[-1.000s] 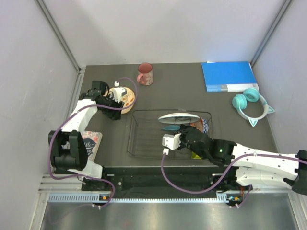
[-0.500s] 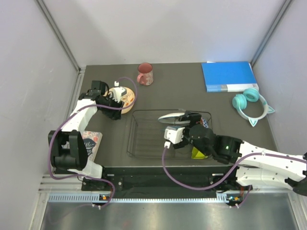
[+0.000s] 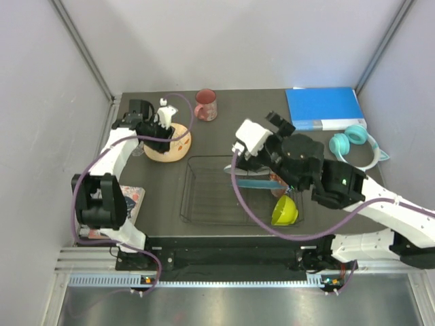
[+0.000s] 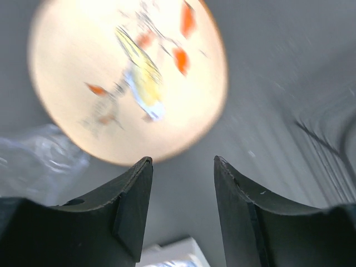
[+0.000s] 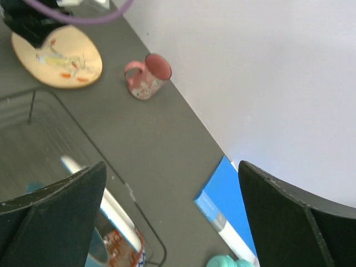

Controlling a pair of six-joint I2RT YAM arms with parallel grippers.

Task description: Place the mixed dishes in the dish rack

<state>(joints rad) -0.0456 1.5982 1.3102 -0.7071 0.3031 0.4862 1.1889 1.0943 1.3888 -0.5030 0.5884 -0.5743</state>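
Observation:
The cream-yellow floral plate [image 3: 171,145] lies flat on the dark table, left of the dish rack [image 3: 197,204]. My left gripper [image 3: 158,136] hovers over the plate's near edge. In the left wrist view it [image 4: 182,161] is open with nothing between its jaws, and the plate [image 4: 128,78] is beyond the tips. My right gripper [image 3: 275,125] is raised above the rack. It [image 5: 172,167] is wide open and holds nothing. A teal plate [image 3: 255,182] and a white plate with red marks [image 5: 120,217] stand in the rack. A lime-green bowl [image 3: 285,211] sits at the rack's right end. The pink-red mug [image 3: 206,104] stands at the back.
A blue binder [image 3: 325,107] and teal cat-ear headphones [image 3: 355,146] lie at the back right. Something clear and blurred [image 4: 33,161] sits left of the cream plate. A patterned flat thing [image 3: 132,198] lies by the left arm's base. Grey walls close in on three sides.
My right gripper opened, let go of the plate in the rack, and rose toward the back right, which uncovered the lime-green bowl. My left gripper shifted slightly toward the back over the cream plate.

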